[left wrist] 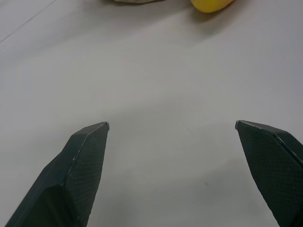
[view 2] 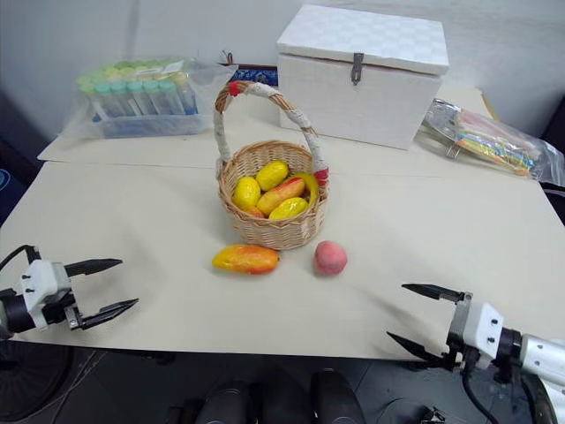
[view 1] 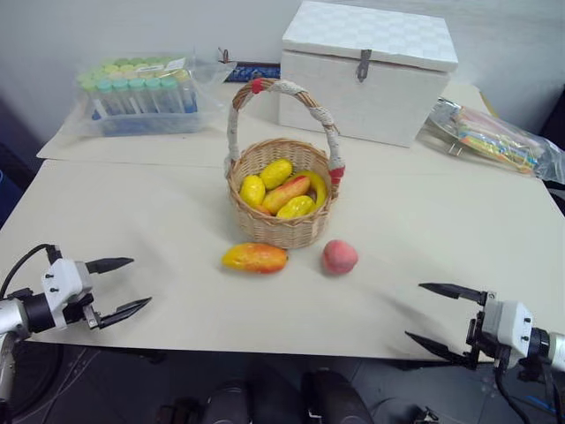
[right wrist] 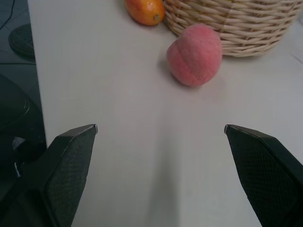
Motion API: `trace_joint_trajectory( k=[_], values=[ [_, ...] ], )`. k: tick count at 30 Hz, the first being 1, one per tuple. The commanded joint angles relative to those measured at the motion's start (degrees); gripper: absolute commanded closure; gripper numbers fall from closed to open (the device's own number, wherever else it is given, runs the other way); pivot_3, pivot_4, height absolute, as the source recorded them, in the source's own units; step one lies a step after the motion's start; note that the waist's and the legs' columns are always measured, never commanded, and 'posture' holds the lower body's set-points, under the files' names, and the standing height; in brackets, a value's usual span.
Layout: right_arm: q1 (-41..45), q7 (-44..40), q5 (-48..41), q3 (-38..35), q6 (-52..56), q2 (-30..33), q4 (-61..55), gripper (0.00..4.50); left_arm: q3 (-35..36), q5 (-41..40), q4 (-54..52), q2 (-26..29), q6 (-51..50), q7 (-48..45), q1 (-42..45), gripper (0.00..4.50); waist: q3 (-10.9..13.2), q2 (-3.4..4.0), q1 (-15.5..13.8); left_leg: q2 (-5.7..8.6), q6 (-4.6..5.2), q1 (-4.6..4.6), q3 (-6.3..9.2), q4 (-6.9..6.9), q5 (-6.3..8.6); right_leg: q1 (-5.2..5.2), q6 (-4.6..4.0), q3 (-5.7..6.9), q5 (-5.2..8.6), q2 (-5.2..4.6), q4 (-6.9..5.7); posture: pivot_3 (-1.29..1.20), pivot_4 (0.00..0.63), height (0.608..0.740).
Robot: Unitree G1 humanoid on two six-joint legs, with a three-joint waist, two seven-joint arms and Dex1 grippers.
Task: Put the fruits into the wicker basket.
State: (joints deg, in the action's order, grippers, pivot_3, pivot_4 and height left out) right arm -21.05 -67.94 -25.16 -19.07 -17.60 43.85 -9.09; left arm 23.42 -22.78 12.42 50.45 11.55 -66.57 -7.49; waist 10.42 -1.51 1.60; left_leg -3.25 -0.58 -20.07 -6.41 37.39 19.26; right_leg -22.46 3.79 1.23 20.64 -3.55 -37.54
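Note:
The wicker basket (view 1: 281, 225) stands mid-table with several yellow and orange fruits inside. In front of it on the table lie an orange-yellow mango (view 1: 254, 257) and, to its right, a pink-red peach (view 1: 339, 256). My left gripper (view 1: 122, 286) hovers open at the table's front left edge, well left of the mango. Open too, my right gripper (view 1: 434, 314) hangs at the front right edge, right of the peach. The right wrist view has the peach (right wrist: 195, 55) ahead of the open fingers (right wrist: 71, 156), beside the basket (right wrist: 236, 23) and the mango's tip (right wrist: 146, 10).
A white lidded box (view 1: 364, 72) stands behind the basket. A bag of capped tubes (view 1: 141, 93) lies at the back left, and a plastic bag of colourful items (view 1: 494, 137) at the back right. The table (view 1: 159, 212) edge runs just under both grippers.

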Motion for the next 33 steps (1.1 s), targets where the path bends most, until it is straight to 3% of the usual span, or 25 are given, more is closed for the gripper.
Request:
trace_joint_trajectory(
  k=[1, 6, 13, 20, 26, 33],
  values=[
    [0.2, 0.8, 0.7, -0.9, -2.1, -0.9, 0.8, 0.04, 1.7, 0.2, 1.4, 0.3, 1.7, 0.4, 0.5, 0.00, 0.0, 0.00, 0.0, 0.00, -0.01, -0.01, 0.00, 0.00, 0.00, -0.02, 0.00, 0.01, 0.00, 0.00, 0.00, 0.00, 0.150, 0.740],
    [1.3, 0.7, -3.0, 0.3, -0.7, -2.9, -0.8, 0.04, 1.8, -3.3, -2.0, -0.3, -4.0, 0.9, 1.3, 0.00, 0.0, 0.01, 0.1, 0.00, -0.03, -0.01, -0.01, 0.00, -0.01, -0.04, 0.00, 0.01, 0.00, 0.01, -0.06, 0.00, 0.150, 0.740],
    [2.7, 2.6, -1.6, 1.2, -1.4, -4.2, -2.6, 0.04, 0.5, -7.2, -5.6, 1.6, -12.8, -3.3, 2.5, 0.00, 0.0, 0.01, 0.1, 0.00, -0.05, -0.01, -0.01, 0.04, -0.02, -0.04, 0.00, 0.02, 0.00, 0.01, -0.11, 0.00, 0.150, 0.740],
    [7.6, 9.9, -7.9, 4.7, 7.8, -6.0, -16.7, 0.04, -7.3, -11.2, -13.3, 1.1, -27.3, -3.6, 13.9, 0.00, 0.0, 0.02, -0.1, 0.00, -0.13, -0.03, 0.01, 0.20, -0.07, -0.03, 0.00, 0.00, 0.00, 0.01, -0.25, 0.00, 0.150, 0.740],
    [14.4, 14.1, -9.6, 10.2, 15.1, -6.4, -23.8, 0.04, -17.9, -7.0, -12.5, -5.4, -30.3, -2.0, 24.5, 0.00, 0.0, 0.03, 0.0, 0.01, -0.33, -0.09, 0.04, 0.43, -0.16, -0.05, 0.01, 0.01, 0.00, 0.08, -0.34, 0.00, 0.150, 0.740],
    [14.3, 12.9, -7.4, 10.3, 12.7, -7.5, -21.4, 0.04, -28.2, 3.1, -6.4, -9.7, -27.0, -0.5, 29.6, 0.00, 0.0, 0.02, -0.1, 0.00, -0.24, -0.24, -0.05, 0.68, -0.09, -0.12, 0.02, -0.07, -0.01, 0.11, -0.32, 0.00, 0.150, 0.740]
  ],
)
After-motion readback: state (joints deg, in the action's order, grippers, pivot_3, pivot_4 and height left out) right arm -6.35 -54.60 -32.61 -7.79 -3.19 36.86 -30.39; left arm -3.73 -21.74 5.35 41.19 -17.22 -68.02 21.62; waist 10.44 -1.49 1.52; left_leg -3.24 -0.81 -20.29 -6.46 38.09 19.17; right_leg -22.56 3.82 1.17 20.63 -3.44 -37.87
